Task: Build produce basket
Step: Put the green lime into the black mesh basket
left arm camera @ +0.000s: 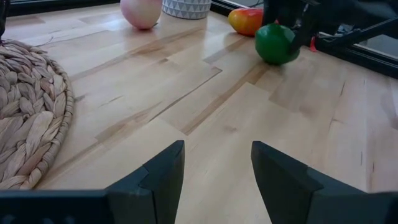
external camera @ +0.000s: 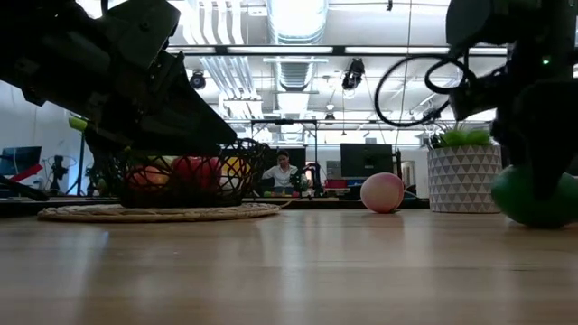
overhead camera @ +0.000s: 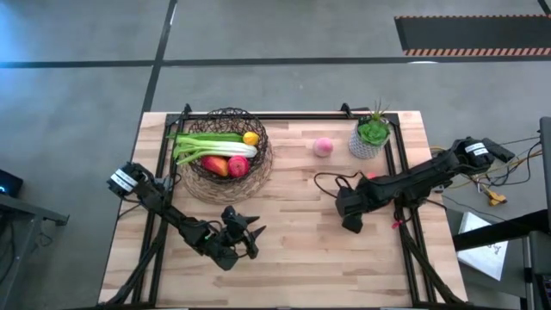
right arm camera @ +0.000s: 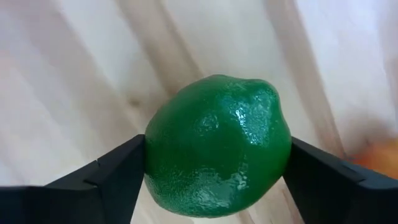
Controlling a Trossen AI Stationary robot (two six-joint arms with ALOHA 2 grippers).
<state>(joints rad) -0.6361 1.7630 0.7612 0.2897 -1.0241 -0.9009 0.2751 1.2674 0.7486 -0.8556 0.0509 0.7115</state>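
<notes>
Lime (right arm camera: 217,146) sits pinched between the right gripper (right arm camera: 214,180) fingers; glossy and round, it could squirt free mid-carry to the basket (overhead camera: 225,155). Left gripper (left arm camera: 217,177) waits open, empty.

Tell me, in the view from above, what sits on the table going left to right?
Left gripper low beside the basket of produce → pink peach → right gripper, closed on a lime → potted plant.

Lime (right arm camera: 217,146) in full view between the right fingers (right arm camera: 112,177), mango (left arm camera: 246,20) partly hidden beyond it
</notes>
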